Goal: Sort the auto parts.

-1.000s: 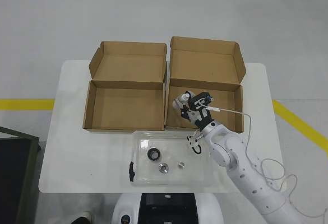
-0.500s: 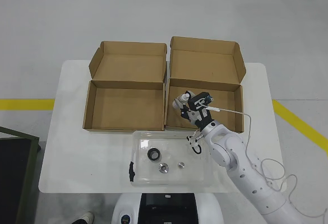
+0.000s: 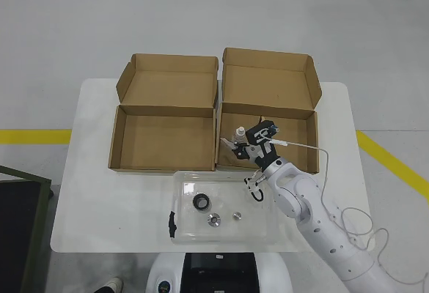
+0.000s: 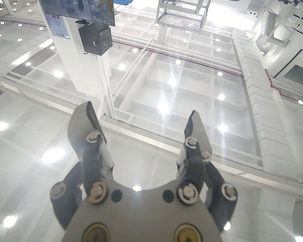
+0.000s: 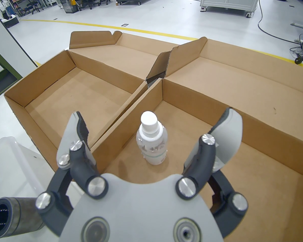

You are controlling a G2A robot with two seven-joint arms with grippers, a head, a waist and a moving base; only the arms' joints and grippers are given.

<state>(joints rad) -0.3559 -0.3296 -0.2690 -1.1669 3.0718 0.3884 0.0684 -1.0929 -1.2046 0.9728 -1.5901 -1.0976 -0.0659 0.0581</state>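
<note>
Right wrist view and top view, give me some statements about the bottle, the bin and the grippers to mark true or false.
1. The bottle stands upright in the right box. True.
2. The right gripper is shut on the bottle. False: its jaws are open and do not touch it.
3. The clear bin holds three metal parts. True.
4. The left gripper is shut. False: its jaws are open, aimed at the ceiling.
</note>
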